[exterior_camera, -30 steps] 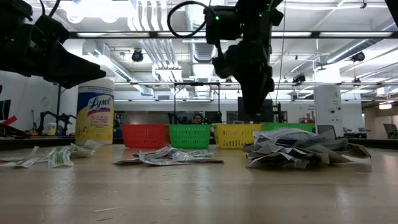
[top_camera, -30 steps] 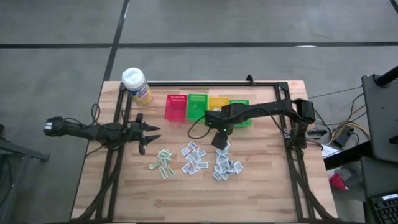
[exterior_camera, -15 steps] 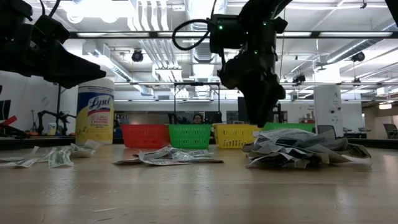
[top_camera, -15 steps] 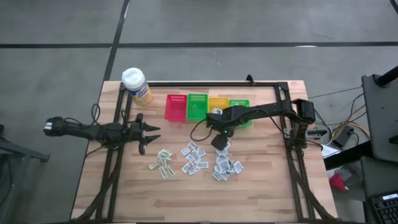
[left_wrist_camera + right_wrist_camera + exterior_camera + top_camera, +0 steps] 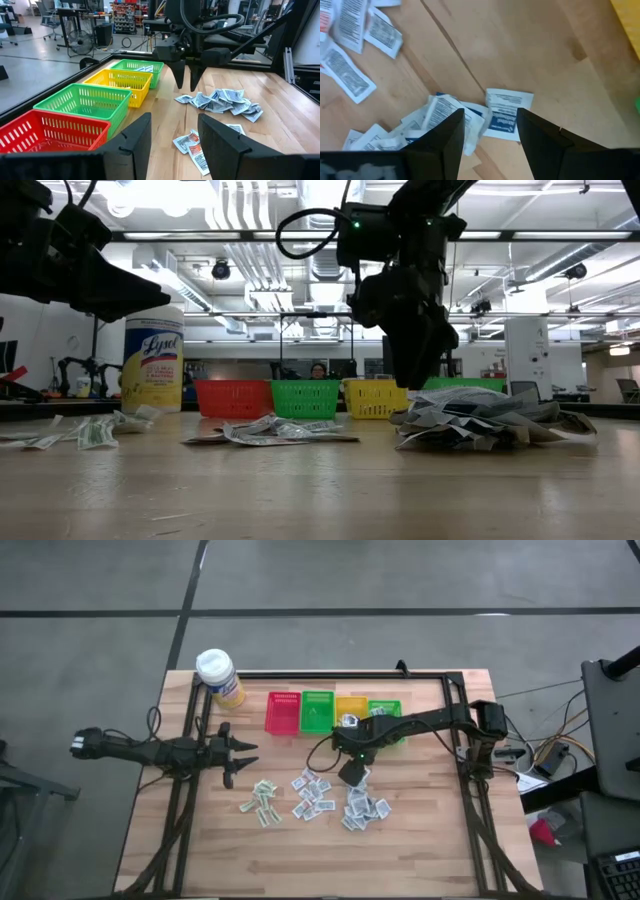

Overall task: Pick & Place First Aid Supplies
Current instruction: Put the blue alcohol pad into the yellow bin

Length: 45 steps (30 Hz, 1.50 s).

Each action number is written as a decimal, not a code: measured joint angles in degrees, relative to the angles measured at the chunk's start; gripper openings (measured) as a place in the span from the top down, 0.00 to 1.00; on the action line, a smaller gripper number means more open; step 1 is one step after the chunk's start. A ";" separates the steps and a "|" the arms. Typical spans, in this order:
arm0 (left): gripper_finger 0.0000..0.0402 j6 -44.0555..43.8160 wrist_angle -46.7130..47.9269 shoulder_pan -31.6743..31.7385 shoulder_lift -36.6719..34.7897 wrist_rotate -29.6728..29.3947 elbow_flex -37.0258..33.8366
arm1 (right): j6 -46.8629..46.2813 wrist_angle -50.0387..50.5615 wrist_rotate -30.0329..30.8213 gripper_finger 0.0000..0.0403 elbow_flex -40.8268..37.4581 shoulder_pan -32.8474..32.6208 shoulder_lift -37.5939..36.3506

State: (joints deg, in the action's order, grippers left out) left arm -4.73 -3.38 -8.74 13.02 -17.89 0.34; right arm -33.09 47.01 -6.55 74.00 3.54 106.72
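left arm point(image 5: 150, 750): showing dark, slim, jointed links with a pale band at its outer end
left gripper point(image 5: 243, 755): showing two dark, flat, tapering fingers point(image 5: 131, 142) with blunt squared tips
right arm point(image 5: 430, 720): showing dark links, with a blocky base by the table's edge
cable point(image 5: 305, 220): looping black beside the right wrist
light: glowing green on the right wrist housing
right gripper point(image 5: 412, 375): showing two dark fingers point(image 5: 540, 137) narrowing to a wedge

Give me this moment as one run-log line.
right pincer: open, empty, above right packet pile | left pincer: open, idle at table's left | baskets: at back edge
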 joint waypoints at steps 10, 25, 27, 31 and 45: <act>0.61 0.00 0.00 0.01 0.00 0.00 0.00 | 0.08 -2.93 -0.09 0.56 -2.07 -0.06 0.28; 0.61 0.00 0.00 0.01 0.00 0.00 0.00 | 0.04 -9.03 -0.02 0.56 -7.45 -0.17 0.39; 0.61 0.00 0.00 0.00 0.00 0.00 0.00 | -0.15 -9.12 0.07 0.56 -8.25 -0.17 0.39; 0.61 0.00 0.00 -0.01 0.00 0.00 0.00 | -0.20 -10.81 0.45 0.58 -9.97 -0.17 0.16; 0.61 0.00 0.00 -0.01 0.00 0.00 0.00 | -0.40 -11.84 4.96 0.87 -11.67 -0.21 0.13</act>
State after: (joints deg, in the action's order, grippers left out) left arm -4.73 -3.38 -8.75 13.02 -17.89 0.34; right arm -33.50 35.17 -1.58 62.33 3.33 106.85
